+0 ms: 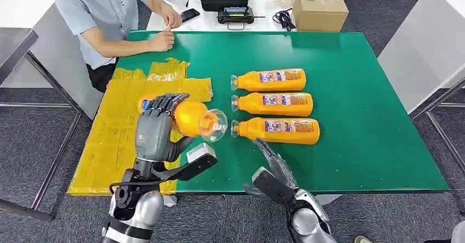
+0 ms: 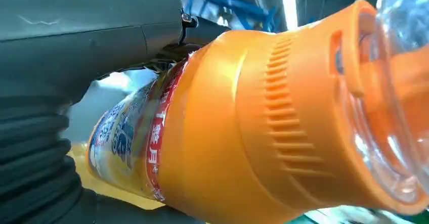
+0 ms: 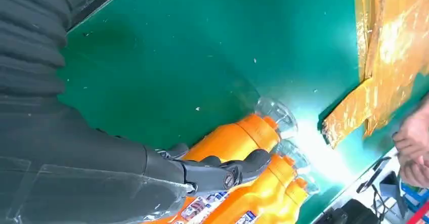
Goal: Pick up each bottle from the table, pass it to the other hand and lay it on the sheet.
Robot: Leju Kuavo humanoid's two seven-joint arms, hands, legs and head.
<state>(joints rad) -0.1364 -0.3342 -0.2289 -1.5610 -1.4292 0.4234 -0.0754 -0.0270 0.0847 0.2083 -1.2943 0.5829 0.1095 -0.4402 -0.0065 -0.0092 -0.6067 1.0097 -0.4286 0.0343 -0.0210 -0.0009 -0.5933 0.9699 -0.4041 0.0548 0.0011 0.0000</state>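
Left hand grips one orange plastic bottle on its side over the crinkled yellow sheet, likely for laying down; right hand, fingers spread and empty, hovers by three bottles on green table.

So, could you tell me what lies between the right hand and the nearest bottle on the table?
Nothing: in the head view only bare green table separates the right hand from the nearest bottle.
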